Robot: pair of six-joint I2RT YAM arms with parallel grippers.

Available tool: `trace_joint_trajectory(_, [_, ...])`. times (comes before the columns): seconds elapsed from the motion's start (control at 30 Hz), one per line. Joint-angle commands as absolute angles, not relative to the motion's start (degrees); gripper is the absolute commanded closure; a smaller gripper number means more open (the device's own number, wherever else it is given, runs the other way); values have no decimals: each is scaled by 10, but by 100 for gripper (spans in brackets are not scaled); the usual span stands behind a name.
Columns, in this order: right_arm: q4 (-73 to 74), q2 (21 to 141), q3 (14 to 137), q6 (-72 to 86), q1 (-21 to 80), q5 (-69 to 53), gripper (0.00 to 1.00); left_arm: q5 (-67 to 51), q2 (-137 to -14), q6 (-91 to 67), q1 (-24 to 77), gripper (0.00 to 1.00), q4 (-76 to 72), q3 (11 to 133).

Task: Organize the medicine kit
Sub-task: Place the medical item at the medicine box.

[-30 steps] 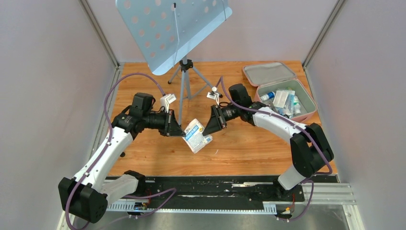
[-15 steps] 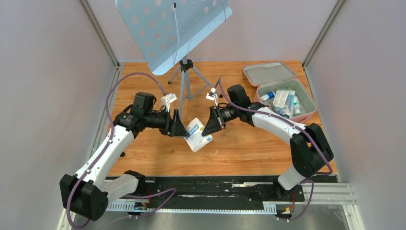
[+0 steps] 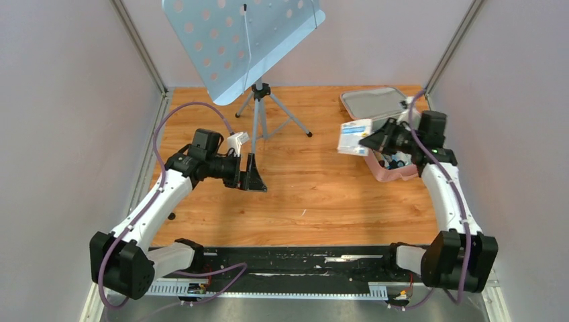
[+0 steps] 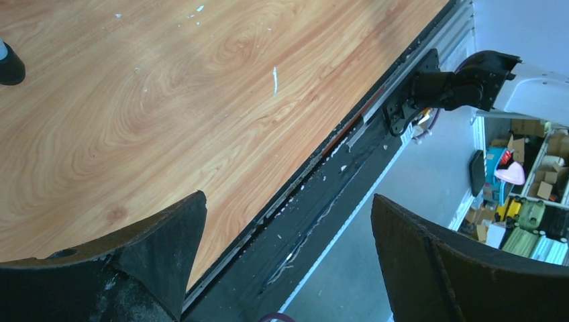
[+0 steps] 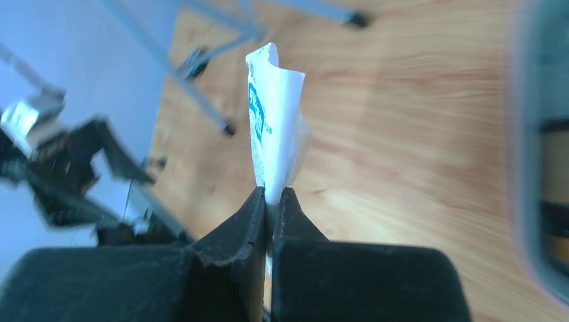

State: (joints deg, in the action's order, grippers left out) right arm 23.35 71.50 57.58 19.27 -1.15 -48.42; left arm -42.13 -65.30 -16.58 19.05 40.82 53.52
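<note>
1. We see the medicine kit (image 3: pixel 370 102) open at the table's (image 3: pixel 322 194) far right corner; the right arm hides most of its tray.
2. Right jaws, just left of the kit, pinch a blue-white packet (image 3: pixel 354 136).
3. Left jaws, well apart from the kit, stand open, empty.

right claw (image 3: pixel 370 140) is gripping packet (image 3: pixel 353 137) above counter (image 3: pixel 322 201), just left of open kit (image 3: pixel 384 172) | left claw (image 3: pixel 253 176) is hovering near stand (image 3: pixel 258 100)
</note>
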Motion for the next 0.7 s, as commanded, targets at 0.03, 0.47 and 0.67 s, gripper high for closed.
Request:
trace_joint_trajectory(0.03, [250,678,556,243,-191,-404,100,-420,-656,-171,192,0,374,533])
trace_joint_trajectory(0.47, [149,730,556,319,-299,-276,99,-382,-634,-220,188,0,361,510])
trace_joint_trajectory(0.67, [149,789,597,318,-301,-271,38,-342,-600,-242,147,0,372,502])
